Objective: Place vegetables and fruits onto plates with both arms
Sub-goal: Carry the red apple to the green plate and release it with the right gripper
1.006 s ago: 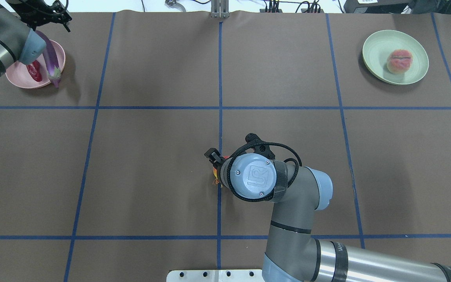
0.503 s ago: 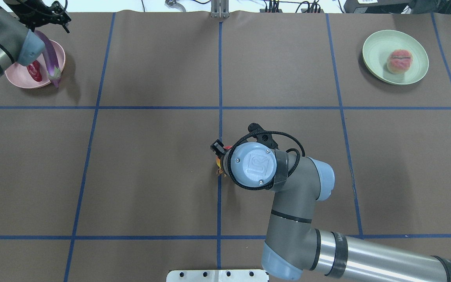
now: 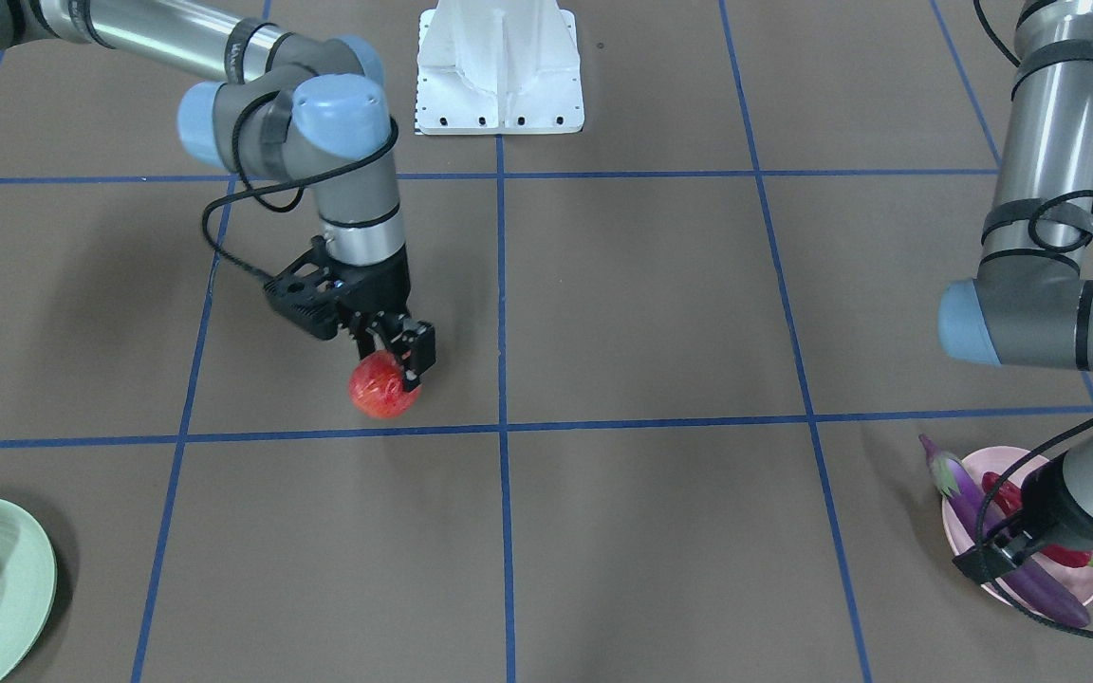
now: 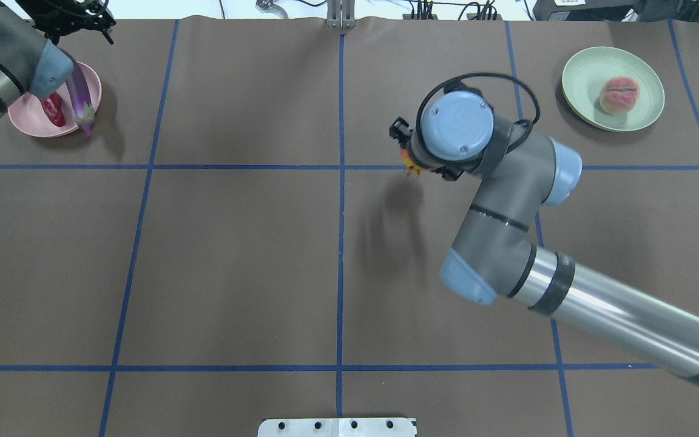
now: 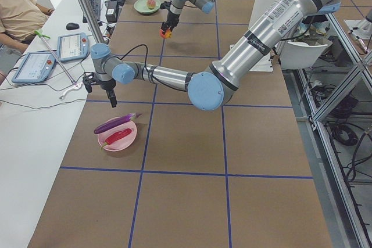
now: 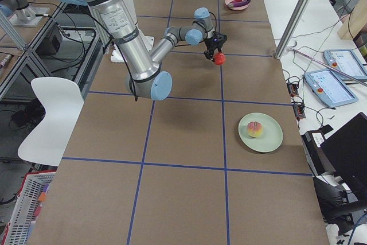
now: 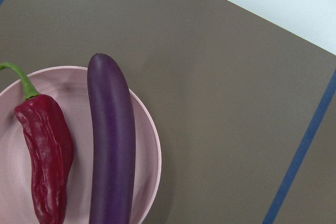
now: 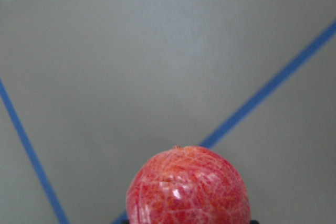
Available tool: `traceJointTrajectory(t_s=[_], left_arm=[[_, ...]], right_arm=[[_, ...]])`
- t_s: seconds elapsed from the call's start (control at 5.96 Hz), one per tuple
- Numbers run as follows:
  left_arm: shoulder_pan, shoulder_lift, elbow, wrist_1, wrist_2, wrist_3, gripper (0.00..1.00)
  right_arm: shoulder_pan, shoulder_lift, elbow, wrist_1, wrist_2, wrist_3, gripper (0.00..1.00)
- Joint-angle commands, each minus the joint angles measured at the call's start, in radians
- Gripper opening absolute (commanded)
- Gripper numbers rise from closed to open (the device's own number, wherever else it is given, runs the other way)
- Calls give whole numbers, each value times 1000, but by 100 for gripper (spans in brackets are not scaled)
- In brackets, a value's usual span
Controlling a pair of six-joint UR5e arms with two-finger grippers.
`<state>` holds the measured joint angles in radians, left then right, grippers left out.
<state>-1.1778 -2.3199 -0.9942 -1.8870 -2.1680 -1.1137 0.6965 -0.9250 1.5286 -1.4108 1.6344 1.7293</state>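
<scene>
Hanging over table, red-orange fruit clamped betw R jaws; L jaws: open, empty.

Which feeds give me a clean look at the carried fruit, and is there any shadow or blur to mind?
Front-facing: red-orange fruit blurred by motion, evenly lit. Right wrist: its skin is in focus, the table behind it soft and washed pale. Overhead: fruit mostly hidden under the right arm, which throws a soft shadow on the table. Left wrist: crisp, faint sheen on the eggplant.
</scene>
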Motion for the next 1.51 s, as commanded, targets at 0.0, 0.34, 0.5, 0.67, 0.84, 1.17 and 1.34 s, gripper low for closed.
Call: traceJointTrajectory(t_s=[0.0,0.34,0.5,0.67,0.84,1.17,1.34], left_arm=[[3,-1,-27,2,-1,-47,100],[12,-2,-40,19,-1,-54,100],[17,-3,-46,19,-1,-61,100],[20,-1,-50,19,0,-63,100],[21,-1,-55,19,0,-72,100],[23,-1,-60,19,0,-74,100],[23,-1,-61,20,0,-75,100]], right_arm=[[209,5,-184,3,54,-306,0],[340,5,-307,4,53,-527,0],[359,6,-368,22,29,-568,0],[356,12,-469,118,9,-570,0],[356,32,-519,153,-1,-570,0],[357,32,-530,153,-25,-618,91],[360,32,-530,153,-25,-635,100]])
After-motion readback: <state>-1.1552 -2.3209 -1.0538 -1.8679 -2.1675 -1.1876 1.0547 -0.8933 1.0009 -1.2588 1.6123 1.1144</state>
